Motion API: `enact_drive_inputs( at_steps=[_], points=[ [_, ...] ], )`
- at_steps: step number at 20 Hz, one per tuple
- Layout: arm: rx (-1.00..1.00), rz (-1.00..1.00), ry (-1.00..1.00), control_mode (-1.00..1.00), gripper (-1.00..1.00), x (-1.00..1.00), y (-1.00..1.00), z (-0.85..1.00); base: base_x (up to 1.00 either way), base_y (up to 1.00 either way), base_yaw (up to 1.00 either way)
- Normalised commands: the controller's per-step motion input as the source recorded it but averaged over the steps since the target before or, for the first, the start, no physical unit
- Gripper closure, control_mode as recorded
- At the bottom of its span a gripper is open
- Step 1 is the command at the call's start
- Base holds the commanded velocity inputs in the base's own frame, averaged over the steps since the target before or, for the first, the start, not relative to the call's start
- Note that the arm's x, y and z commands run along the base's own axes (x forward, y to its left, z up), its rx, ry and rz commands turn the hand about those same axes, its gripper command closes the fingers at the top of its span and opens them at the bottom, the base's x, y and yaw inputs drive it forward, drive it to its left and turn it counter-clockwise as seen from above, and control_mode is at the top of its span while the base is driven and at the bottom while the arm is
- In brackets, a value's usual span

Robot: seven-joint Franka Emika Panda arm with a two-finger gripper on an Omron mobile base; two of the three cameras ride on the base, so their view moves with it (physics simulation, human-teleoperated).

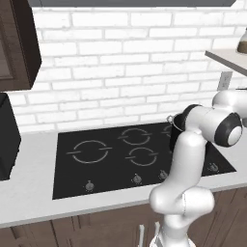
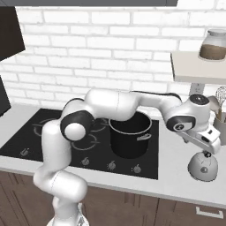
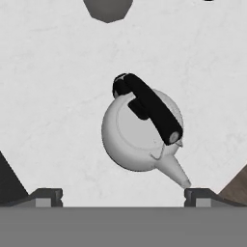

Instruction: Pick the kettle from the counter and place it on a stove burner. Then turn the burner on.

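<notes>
Kettle (image 3: 140, 130) upright on counter (image 3: 53, 96) right of cooktop (image 2: 26, 141), gripper (image 3: 123, 195) hovering directly above w/ fingers spread wide, nothing held, black pot (image 2: 130, 132) on cooktop nearby.

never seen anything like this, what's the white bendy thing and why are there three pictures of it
The white bendy thing is a robot arm in a computer-rendered kitchen. Two pictures come from cameras riding behind it, one to its left and one to its right, so they show the same scene from two sides. The third comes from a camera on its hand, looking straight down.

On the pale counter sits a black cooktop with grey ring burners and a row of knobs. A black pot stands on it. To the right of the cooktop, on the counter, stands a small silvery kettle with a dark handle.

The gripper hangs just above the kettle. Its two dark fingertips stand wide apart, so it is open and holds nothing.
</notes>
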Motion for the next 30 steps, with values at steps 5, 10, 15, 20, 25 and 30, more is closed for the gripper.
enact_drive_inputs(
  at_steps=[5,10,15,20,25,30],
  points=[
    [0.0,0.03,-0.07,-1.0,-1.0,0.05,-0.17,0.0,0.0,0.0,0.0],
    [-0.01,0.01,0.0,-1.0,-1.0,0.01,-0.02,-0.06,0.0,0.0,0.0],
    [-0.04,0.0,0.0,-1.0,-1.0,0.01,0.0,-0.13,0.0,0.0,0.0],
    [-0.03,0.02,0.0,-1.0,-1.0,0.11,-0.13,-0.04,0.0,0.0,0.0],
    [-0.01,0.06,0.02,-1.0,-1.0,0.09,-0.08,-0.06,0.0,0.0,0.0],
    [0.0,0.06,0.09,-1.0,-1.0,0.01,-0.07,-0.07,0.0,0.0,0.0]
  ],
)
